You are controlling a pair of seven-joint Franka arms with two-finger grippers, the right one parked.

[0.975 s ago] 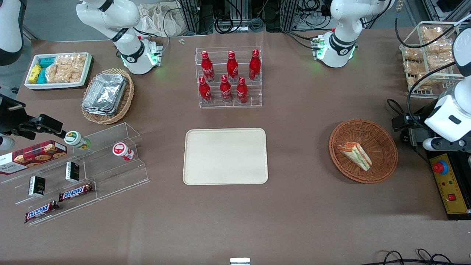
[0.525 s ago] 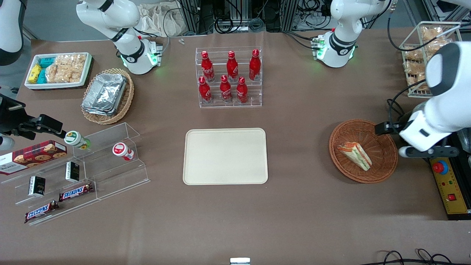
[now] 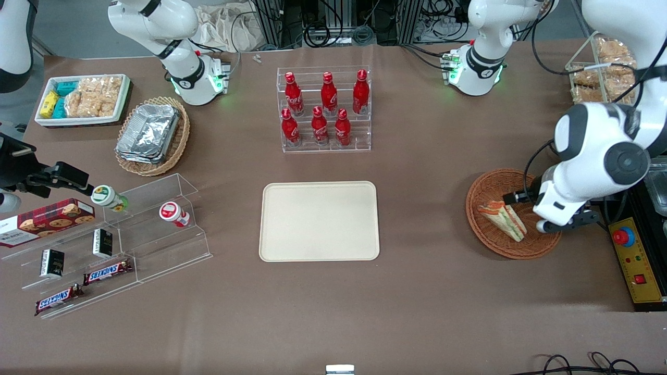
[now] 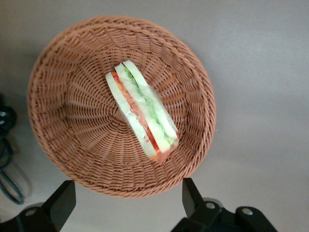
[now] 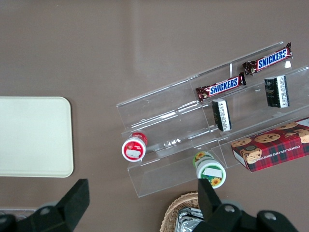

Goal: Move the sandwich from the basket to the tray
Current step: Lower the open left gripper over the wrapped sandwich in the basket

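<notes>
The sandwich (image 3: 503, 219) (image 4: 142, 116), a pale wedge with red and green layers, lies inside the round reddish-brown basket (image 3: 487, 183) (image 4: 55, 77) toward the working arm's end of the table. My left gripper (image 3: 553, 223) (image 4: 125, 189) hangs above the basket, over its rim on the side toward the working arm's end. Its two black fingers (image 4: 62, 200) stand wide apart and hold nothing. The sandwich is apart from them. The cream tray (image 3: 319, 221) (image 5: 34, 136) lies flat and bare in the middle of the table.
A clear rack of red bottles (image 3: 324, 109) stands farther from the front camera than the tray. A yellow control box with a red button (image 3: 634, 260) sits beside the basket. A wire rack of snack bags (image 3: 604, 73) stands at the working arm's end.
The left arm has swung in from the table's edge toward the basket and lowered. Its gripper now hangs over the basket. The sandwich has not moved.
</notes>
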